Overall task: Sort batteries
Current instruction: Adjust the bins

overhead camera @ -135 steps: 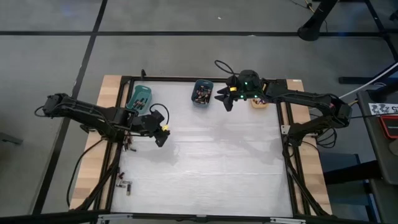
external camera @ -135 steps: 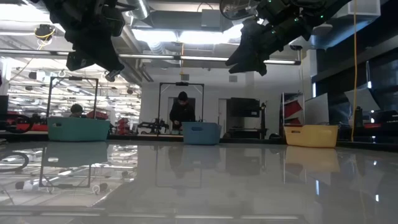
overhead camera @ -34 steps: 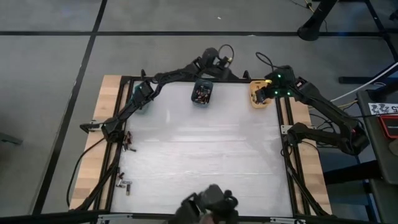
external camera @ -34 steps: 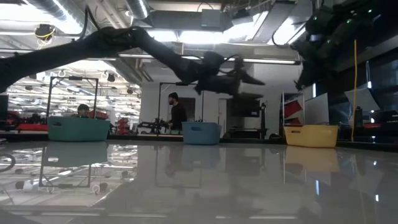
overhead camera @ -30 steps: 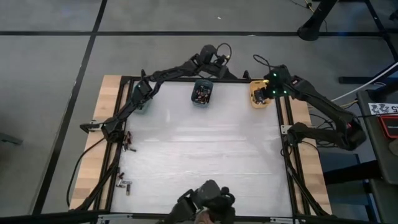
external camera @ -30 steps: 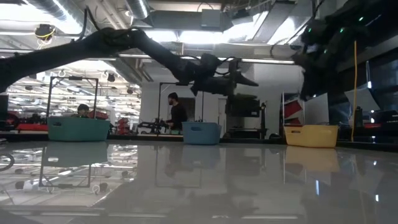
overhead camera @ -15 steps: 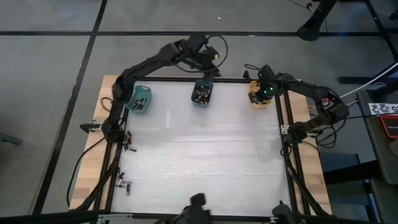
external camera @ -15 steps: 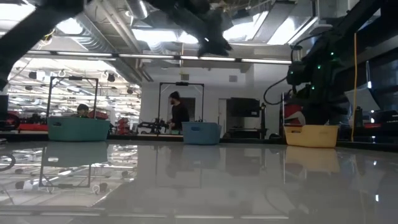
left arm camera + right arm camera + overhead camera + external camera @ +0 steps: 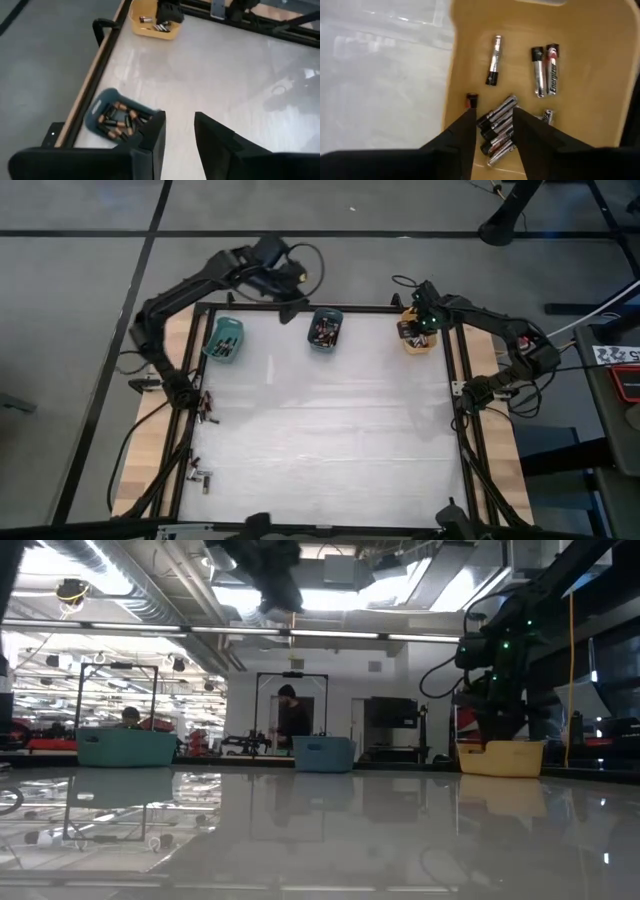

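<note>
Metal-cased cells (image 9: 502, 131) lie loose in the yellow bin (image 9: 590, 125) at the bench's far right corner; more fill the blue bin (image 9: 107, 107) at the middle of the far edge, a few show in the teal bin (image 9: 223, 340) toward the far left corner, and strays (image 9: 203, 477) rest on the bench top just inside the frame along the left edge. Each battery looks hard, smooth and round, so I judge it dense for its size, stiff, unlikely to break, but quick to roll or squirt out of a pinch. The sound hold would be across the middle of the barrel, fingers square to its length, not on the rounded ends. The heap under the right end effector sits cell against cell, which would make singling one out awkward; the two lying apart near the bin's far wall (image 9: 543, 70) look easier to take.

The right end effector (image 9: 492, 132) hangs low over the yellow bin, fingers apart, nothing between them. The left end effector (image 9: 177, 137) is raised beyond the bench's far edge, between the teal and blue bins, with a gap between its fingers and nothing held.

The white bench (image 9: 330, 430) looks glossy, so a dropped cell would likely run.
</note>
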### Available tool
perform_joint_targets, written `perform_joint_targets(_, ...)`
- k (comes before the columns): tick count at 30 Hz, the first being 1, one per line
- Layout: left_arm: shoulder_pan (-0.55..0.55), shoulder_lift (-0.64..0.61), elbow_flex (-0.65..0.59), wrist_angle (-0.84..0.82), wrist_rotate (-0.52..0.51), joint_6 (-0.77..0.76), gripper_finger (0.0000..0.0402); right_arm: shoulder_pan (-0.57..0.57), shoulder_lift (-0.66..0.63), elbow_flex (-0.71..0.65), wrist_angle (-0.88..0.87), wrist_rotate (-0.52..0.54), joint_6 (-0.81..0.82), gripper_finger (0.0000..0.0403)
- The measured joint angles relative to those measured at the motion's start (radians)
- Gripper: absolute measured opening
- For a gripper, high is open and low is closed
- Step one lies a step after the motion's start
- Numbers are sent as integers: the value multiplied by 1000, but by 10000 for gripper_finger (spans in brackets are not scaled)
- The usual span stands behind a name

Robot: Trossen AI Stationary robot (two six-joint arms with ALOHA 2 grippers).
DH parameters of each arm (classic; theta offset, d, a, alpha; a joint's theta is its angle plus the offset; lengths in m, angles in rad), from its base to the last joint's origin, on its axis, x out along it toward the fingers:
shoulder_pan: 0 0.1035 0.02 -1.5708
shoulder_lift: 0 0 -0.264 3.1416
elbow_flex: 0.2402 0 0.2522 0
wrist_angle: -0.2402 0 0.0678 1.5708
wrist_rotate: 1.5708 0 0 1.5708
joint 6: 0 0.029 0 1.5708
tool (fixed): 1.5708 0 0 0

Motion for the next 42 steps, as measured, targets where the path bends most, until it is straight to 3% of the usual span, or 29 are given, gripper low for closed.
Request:
perform_joint_targets(3,11,-127,-175,99,4,-29,84,0,4,0,-9,22,49,102)
perform_joint_targets(8,-2,-297,-454,283,-6,-129,69,1,4,0,-11,12,95,12)
perform_joint_targets(16,-57,-469,-726,454,-47,-238,39,84,57,0,-18,46,197,5)
perform_joint_targets(24,-91,-539,-775,477,-46,-271,18,169,133,1,28,60,267,2)
perform_joint_targets(42,-92,-549,-775,468,-46,-240,4,373,138,106,57,-13,390,0)
